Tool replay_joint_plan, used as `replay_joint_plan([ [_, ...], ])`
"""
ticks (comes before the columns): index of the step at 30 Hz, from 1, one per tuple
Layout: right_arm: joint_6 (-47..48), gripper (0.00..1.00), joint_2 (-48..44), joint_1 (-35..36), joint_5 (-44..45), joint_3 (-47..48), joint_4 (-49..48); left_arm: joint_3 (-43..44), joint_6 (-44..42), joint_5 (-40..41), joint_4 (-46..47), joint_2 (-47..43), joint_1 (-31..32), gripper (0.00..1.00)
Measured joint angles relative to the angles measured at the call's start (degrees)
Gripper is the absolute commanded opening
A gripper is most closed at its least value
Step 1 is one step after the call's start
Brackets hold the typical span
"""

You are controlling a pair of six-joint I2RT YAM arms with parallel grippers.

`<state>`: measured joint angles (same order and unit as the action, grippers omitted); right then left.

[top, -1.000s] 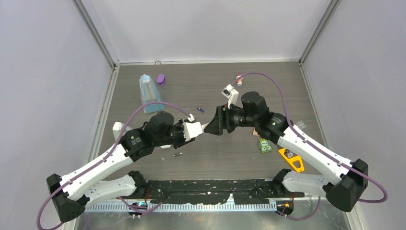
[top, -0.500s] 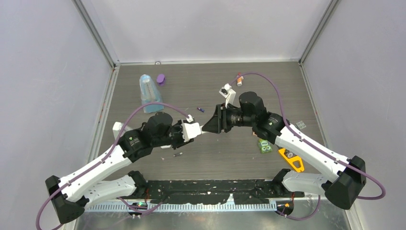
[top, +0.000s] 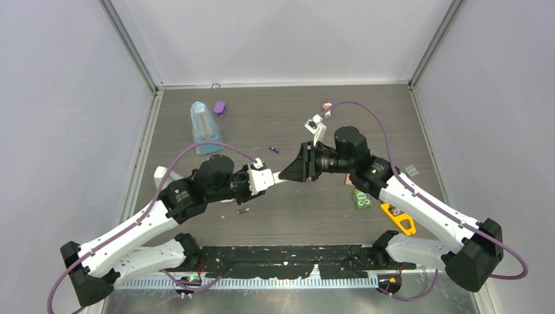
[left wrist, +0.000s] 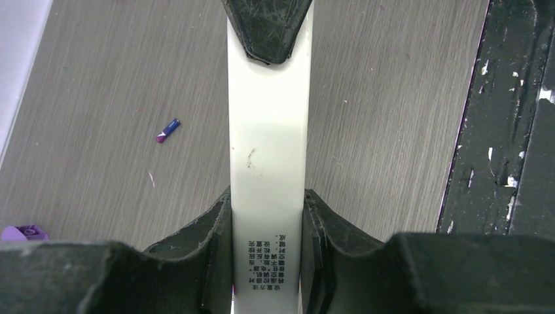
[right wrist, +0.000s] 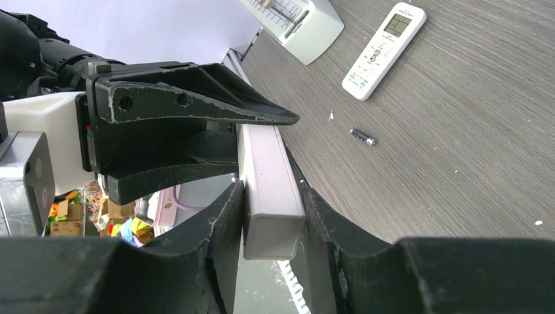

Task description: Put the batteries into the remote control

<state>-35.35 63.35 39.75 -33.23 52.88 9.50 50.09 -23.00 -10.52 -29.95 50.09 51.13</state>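
Observation:
A narrow white bar (top: 281, 175) with printed text hangs above the table between both arms. My left gripper (top: 273, 178) (left wrist: 268, 216) is shut on one end of the bar (left wrist: 268, 118). My right gripper (top: 289, 173) (right wrist: 271, 216) is shut on the other end (right wrist: 269, 196). The remote control (right wrist: 385, 49), white with a pale screen and buttons, lies flat on the table beyond. A dark battery (right wrist: 362, 136) (top: 243, 210) lies near it. A purple-blue battery (top: 275, 150) (left wrist: 167, 130) lies behind the grippers.
A clear bottle (top: 204, 127) and a purple cap (top: 220, 108) lie at the back left. A little red-and-white bottle (top: 326, 104) is at the back. A green item (top: 361, 199) and an orange tool (top: 399, 218) sit by the right arm.
My right gripper has closed on the far end of the white bar. The left gripper kept its hold; both arms shifted only slightly.

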Motion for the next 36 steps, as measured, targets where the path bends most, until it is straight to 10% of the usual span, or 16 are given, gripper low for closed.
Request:
replay_joint_plan([
  [15,-5.9,0.05,-1.5,-2.1,-3.4,-3.3,-5.3,0.0,0.0,-0.3,0.8,0.0,0.2,0.00],
  [27,-7.4,0.05,-4.1,-3.9,-4.9,-4.7,-8.6,-1.7,3.8,2.9,5.1,-3.7,0.1,0.97],
  [36,-8.2,0.05,-7.2,-4.0,-5.5,-4.7,-8.6,-11.7,8.1,7.8,17.1,-14.0,0.1,1.00],
])
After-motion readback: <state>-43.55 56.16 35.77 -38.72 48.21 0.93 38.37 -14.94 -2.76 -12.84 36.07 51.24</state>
